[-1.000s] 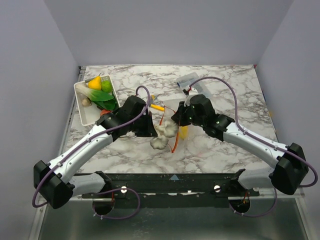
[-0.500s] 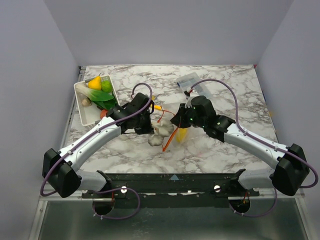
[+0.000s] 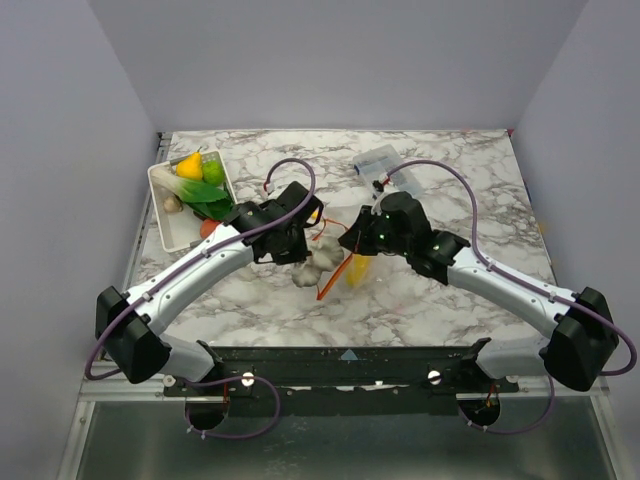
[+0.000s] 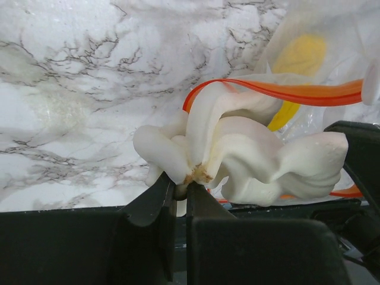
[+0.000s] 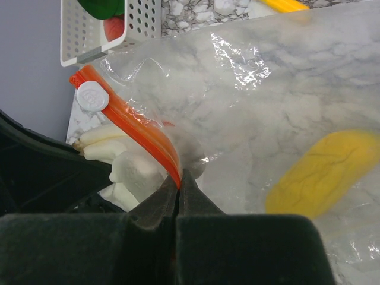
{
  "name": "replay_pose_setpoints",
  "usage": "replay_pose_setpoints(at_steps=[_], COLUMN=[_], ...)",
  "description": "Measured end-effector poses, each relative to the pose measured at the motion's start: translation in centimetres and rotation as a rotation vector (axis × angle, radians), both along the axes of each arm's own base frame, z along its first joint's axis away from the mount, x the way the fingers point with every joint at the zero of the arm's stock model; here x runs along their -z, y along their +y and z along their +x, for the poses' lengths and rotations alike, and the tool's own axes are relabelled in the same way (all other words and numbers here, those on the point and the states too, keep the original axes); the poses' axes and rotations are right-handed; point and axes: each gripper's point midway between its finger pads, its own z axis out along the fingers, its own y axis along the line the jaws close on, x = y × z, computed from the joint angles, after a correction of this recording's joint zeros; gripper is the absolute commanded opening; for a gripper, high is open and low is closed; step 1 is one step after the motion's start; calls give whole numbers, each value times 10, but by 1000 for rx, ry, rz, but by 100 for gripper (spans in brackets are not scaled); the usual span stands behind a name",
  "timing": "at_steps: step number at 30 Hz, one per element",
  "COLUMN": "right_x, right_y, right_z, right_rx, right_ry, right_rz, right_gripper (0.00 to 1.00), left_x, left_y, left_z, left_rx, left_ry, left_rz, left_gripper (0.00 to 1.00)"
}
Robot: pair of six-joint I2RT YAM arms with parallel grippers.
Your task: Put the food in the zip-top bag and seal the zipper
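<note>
Nearest, at mid-bench (image 3: 450,310), the left hand (image 4: 178,196) has its fingers pinched tight on the base of a white toy food (image 4: 237,148). This lies at the mouth of the zip-top bag (image 5: 267,89), with the orange-red zipper (image 5: 136,124) arching across it. Just to the right, the right hand (image 5: 178,184) is clamped closed on the bag's film right at that zipper. A yellow piece (image 5: 323,172) sits inside the bag. Farther left, a white basket (image 3: 172,225) holds more food (image 3: 205,185) in green, yellow and red. A clear box (image 3: 378,160) lies at far centre.
</note>
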Motion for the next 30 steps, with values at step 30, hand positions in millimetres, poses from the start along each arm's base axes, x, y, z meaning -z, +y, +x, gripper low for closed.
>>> replay_pose_setpoints(at_steps=[30], right_x=[20], right_y=[24], right_z=[-15], right_rx=[-14], right_ry=[18], right_rz=[-115], right_gripper=[1], left_x=[-13], left_y=[-50], left_z=[-17], left_rx=[166], left_ry=[-17], left_rz=[-293], left_gripper=[0])
